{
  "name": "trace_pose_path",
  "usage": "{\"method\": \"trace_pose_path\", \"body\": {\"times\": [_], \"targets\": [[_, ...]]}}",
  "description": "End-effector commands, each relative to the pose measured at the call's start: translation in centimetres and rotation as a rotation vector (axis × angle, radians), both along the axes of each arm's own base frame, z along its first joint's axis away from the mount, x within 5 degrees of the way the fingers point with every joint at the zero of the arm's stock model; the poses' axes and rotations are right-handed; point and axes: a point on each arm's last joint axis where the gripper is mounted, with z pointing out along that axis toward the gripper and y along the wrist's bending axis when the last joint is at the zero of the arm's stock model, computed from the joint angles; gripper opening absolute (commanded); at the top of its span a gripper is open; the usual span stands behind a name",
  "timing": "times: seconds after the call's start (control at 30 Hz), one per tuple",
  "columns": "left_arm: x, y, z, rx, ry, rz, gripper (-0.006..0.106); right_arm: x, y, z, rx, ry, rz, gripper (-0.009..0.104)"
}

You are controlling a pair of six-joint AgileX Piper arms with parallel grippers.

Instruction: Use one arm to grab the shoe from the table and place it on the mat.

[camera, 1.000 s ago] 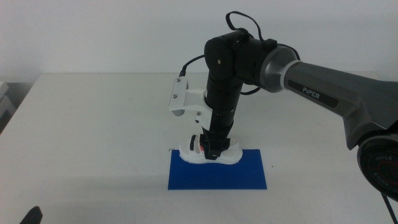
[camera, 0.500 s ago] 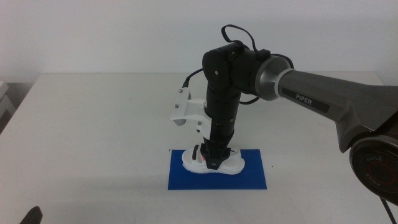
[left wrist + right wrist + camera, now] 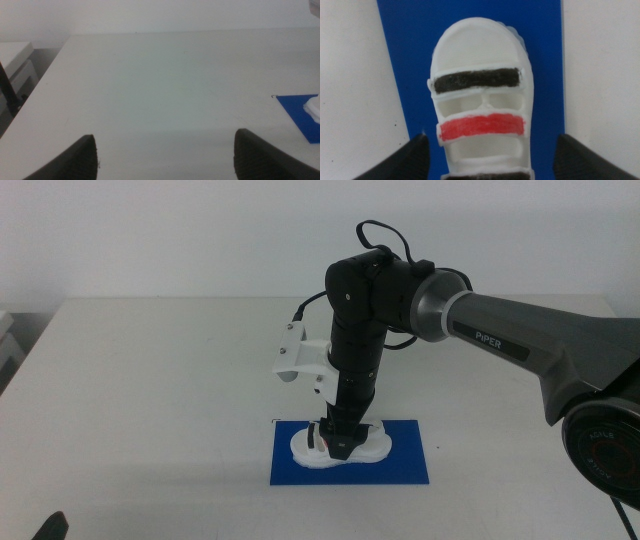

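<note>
While two arms belong to the rig, only one arm (image 3: 520, 355) is seen at work in the middle view, reaching in from the right side and pointing straight down; one shoe (image 3: 338, 448), one mat (image 3: 400, 460) and one table (image 3: 150, 400) are counted. The right gripper (image 3: 337, 442) is lowered onto the shoe, which lies directly beneath it on the mat's rear left part, its sole resting flat on the blue surface. In the right wrist view the shoe (image 3: 481, 100) is seen from above between the two jaw tips, which are spread wide on either side and kept apart from its white sides, so the grip is released; one black strap and one red strap are counted in full, while a further dark strap is cut off at the edge nearest the gripper. The mat (image 3: 405, 60) extends beyond the shoe on both sides. The left gripper (image 3: 165, 157) waits well away, its jaws wide apart over bare table (image 3: 165, 90), with only a corner of the mat (image 3: 297, 112) and a sliver of the shoe (image 3: 314, 107) caught at the frame edge. Compared with half a second earlier, the shoe has been lowered slightly and the gripper has sunk with it; the right jaws have also opened, releasing the shoe.
</note>
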Motion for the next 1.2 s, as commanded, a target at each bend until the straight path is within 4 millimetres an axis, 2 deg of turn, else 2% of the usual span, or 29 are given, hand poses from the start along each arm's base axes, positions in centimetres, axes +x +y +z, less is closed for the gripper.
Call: {"method": "trace_pose_path", "body": {"times": [0.0, 0.07, 0.13, 0.23, 0.4, 0.5, 0.6, 0.73, 0.87, 1.0, 1.17], "targets": [[0.1, 0.0, 0.6, -0.016, -0.086, 0.003, 0.094, -0.8, -0.4, 3.6, 0.025, -0.017, 0.011, 0.07], [0.1, 0.0, 0.6, -0.016, -0.086, 0.003, 0.094, -0.9, -0.4, 3.9, 0.029, -0.022, 0.01, 0.072], [0.1, 0.0, 0.6, -0.016, -0.086, 0.003, 0.094, -1.1, -0.6, 5.0, 0.045, -0.039, -0.004, 0.072], [0.1, 0.0, 0.6, -0.016, -0.086, 0.003, 0.094, -1.4, -1.7, 8.2, 0.095, -0.09, -0.076, 0.072], [0.1, 0.0, 0.6, -0.016, -0.086, 0.003, 0.094, -2.3, -5.5, 14.6, 0.198, -0.232, -0.282, 0.069], [0.1, 0.0, 0.6, -0.016, -0.086, 0.003, 0.094, -3.2, -7.9, 17.1, 0.31, -0.351, -0.412, 0.066], [0.1, 0.0, 0.6, -0.016, -0.086, 0.003, 0.094, -5.0, -10.7, 18.2, 0.42, -0.433, -0.548, 0.062], [0.1, 0.0, 0.6, -0.016, -0.086, 0.003, 0.094, -8.6, -14.8, 18.9, 0.573, -0.521, -0.737, 0.057], [0.1, 0.0, 0.6, -0.016, -0.086, 0.003, 0.094, -12.6, -18.7, 18.5, 0.705, -0.64, -0.871, 0.056], [0.1, 0.0, 0.6, -0.016, -0.086, 0.003, 0.094, -16.6, -21.6, 16.9, 0.781, -0.736, -0.934, 0.056], [0.1, 0.0, 0.6, -0.016, -0.086, 0.003, 0.094, -21.8, -24.1, 14.8, 0.883, -0.86, -0.966, 0.056]]}}
